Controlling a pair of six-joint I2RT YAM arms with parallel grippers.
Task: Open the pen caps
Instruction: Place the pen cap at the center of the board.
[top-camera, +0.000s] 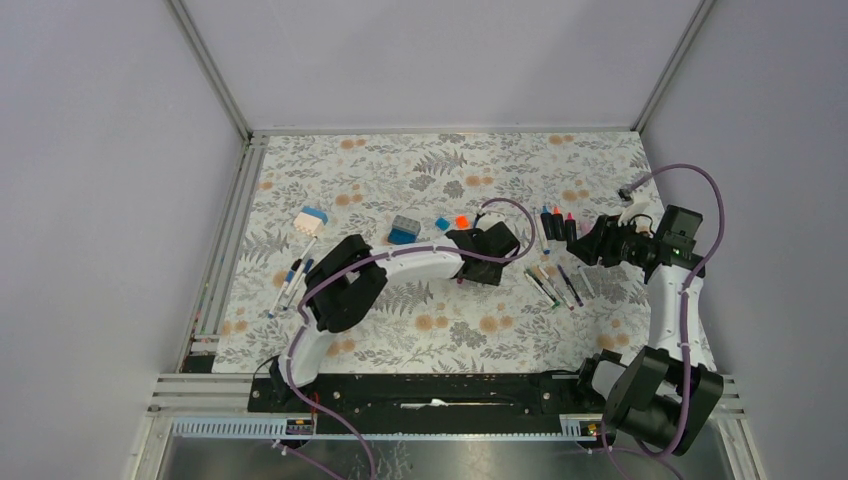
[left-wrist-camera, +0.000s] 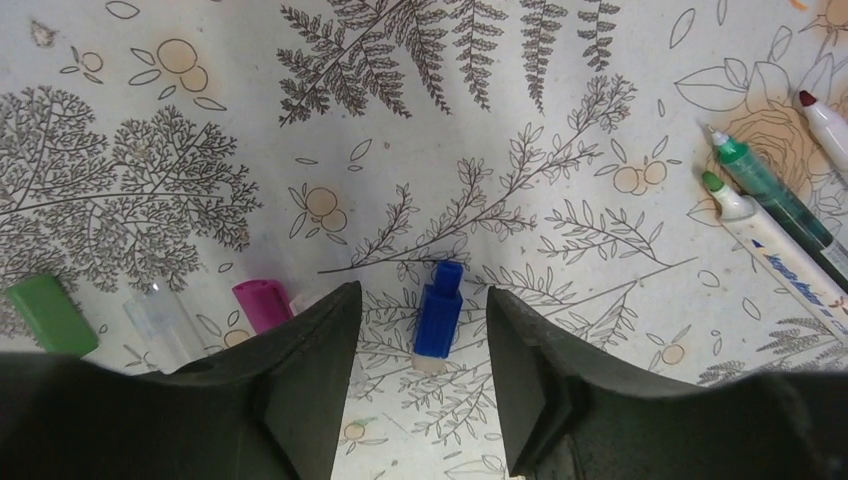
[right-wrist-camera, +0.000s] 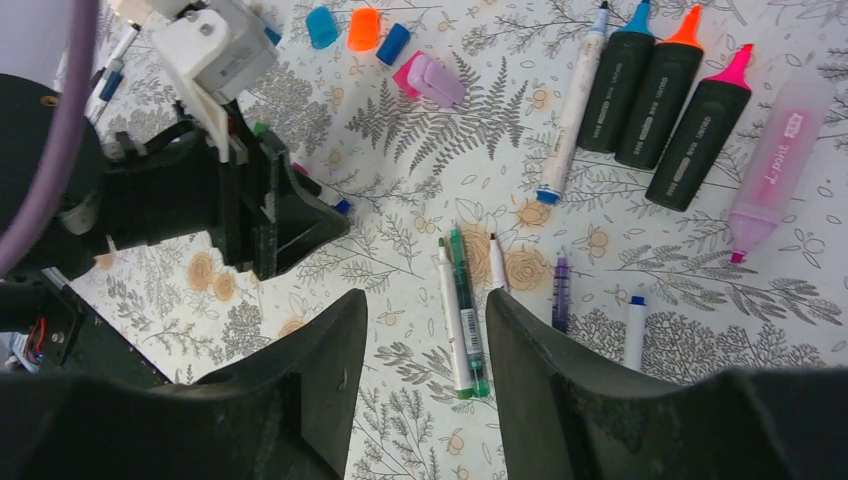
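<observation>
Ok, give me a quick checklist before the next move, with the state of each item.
1. Left gripper open: ok.
2. Blue cap clear of the left fingers: ok, it lies between them, touching neither.
3. Right gripper open and empty: ok.
4. Pen under the right gripper: no, green pen shows in the gap but lies ahead of the fingers.
5. A capped pen among the thin pens: cannot tell, the right gripper hides some of the ends.
6. Grippers apart from each other: ok, a gap shows in the top view.
</observation>
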